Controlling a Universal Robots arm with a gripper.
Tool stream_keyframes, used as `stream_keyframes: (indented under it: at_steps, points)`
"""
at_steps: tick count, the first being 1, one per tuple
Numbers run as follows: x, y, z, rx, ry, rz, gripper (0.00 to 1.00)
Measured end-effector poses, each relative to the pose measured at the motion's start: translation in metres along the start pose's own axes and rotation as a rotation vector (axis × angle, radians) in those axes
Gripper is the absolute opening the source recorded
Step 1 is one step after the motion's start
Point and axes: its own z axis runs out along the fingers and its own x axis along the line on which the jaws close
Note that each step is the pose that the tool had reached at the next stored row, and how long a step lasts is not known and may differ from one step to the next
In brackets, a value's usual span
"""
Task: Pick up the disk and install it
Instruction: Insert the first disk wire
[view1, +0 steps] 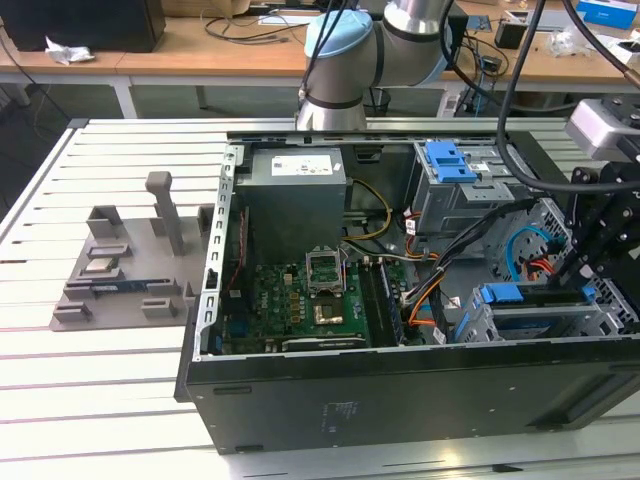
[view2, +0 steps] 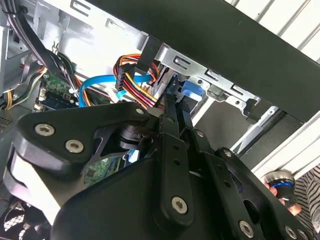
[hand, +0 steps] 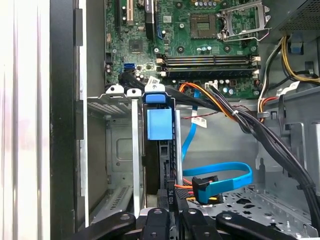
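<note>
The disk (view1: 500, 294) stands on edge in the silver drive cage (view1: 600, 320) at the front corner of the open computer case, on the exterior view's right. Its blue plastic rail end (hand: 159, 124) shows at the top of the cage slot. In the second wrist view that blue end (view2: 189, 92) lies just past my fingertips. My black gripper (view1: 578, 280) hangs straight over the cage. Its two fingers (view2: 172, 150) run together to a point (view2: 171, 102) at the disk's blue end, with nothing between them. In the first wrist view the gripper (hand: 173, 216) sits in line with the slot.
A blue data cable (hand: 220, 182) and orange-and-black power leads (hand: 215, 102) cross beside the cage. The grey power-supply box (view1: 295, 190), the motherboard (view1: 300, 300) and an upper bay with a blue latch (view1: 450, 160) fill the case. A grey fixture (view1: 130, 270) lies on the table at the exterior view's left.
</note>
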Motion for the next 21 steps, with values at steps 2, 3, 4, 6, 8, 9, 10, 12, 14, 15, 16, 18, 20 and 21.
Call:
stream_keyframes:
  at_steps: [2, 3, 4, 6, 8, 9, 10, 12, 14, 15, 16, 18, 20, 21]
  points:
    - [0.0000, -0.0001, 0.0010, 0.0000, 0.0000, 0.000, 0.17]
    - [0.0000, -0.0001, 0.0011, 0.0000, 0.0000, 0.000, 0.17]
    - [0.0000, -0.0001, 0.0013, -0.0001, -0.0002, 0.000, 0.17]
    - [0.0001, -0.0001, 0.0008, -0.0001, -0.0006, 0.000, 0.17]
    - [0.0001, 0.0003, -0.0055, -0.0001, -0.0016, 0.000, 0.17]
    - [0.0005, 0.0002, -0.0055, -0.0004, -0.0098, -0.001, 0.17]
    - [0.0028, 0.0001, -0.0054, -0.0008, -0.0225, -0.002, 0.17]
    - [0.0053, 0.0000, -0.0051, -0.0011, -0.0288, -0.002, 0.17]
    - [0.0075, -0.0001, -0.0051, -0.0011, -0.0294, -0.002, 0.17]
    - [0.0079, -0.0001, -0.0045, -0.0011, -0.0303, -0.002, 0.17]
    - [0.0079, -0.0001, -0.0044, -0.0011, -0.0303, -0.002, 0.17]
    - [0.0080, -0.0002, -0.0035, -0.0012, -0.0318, -0.002, 0.17]
    - [0.0079, -0.0002, -0.0029, -0.0013, -0.0325, -0.002, 0.17]
    - [0.0079, -0.0003, -0.0024, -0.0014, -0.0328, -0.002, 0.17]
